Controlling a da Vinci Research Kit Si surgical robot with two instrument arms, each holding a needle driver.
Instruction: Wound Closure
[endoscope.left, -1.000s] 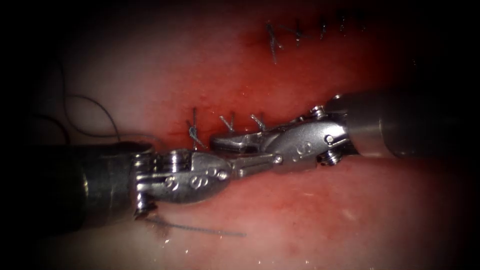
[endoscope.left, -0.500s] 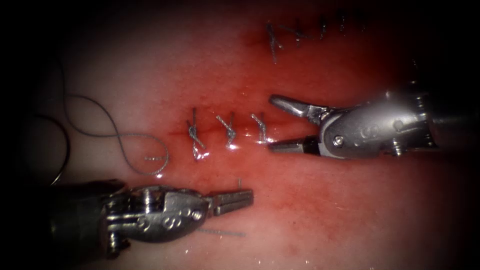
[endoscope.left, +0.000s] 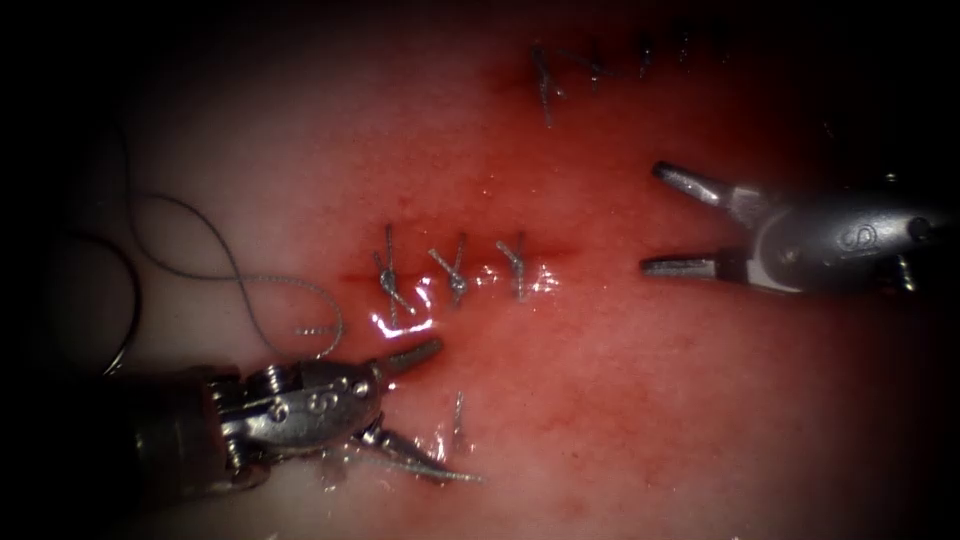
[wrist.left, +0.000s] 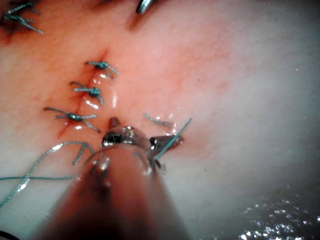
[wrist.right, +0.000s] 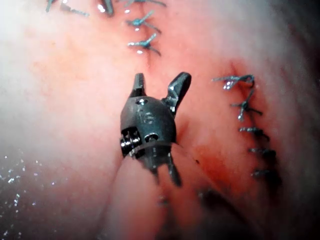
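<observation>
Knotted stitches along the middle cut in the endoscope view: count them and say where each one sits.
3, in a row across the cut: the left stitch, the middle stitch and the right stitch. More stitches cross a second, dim cut at the top; some there may be hidden.

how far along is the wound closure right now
Done: three knotted stitches cross the cut in the tissue, and another stitched row lies farther back. In hand: nothing; the left tool and right tool are both open and empty. Left: loose thread and a cut end lie beside the stitches.
</observation>
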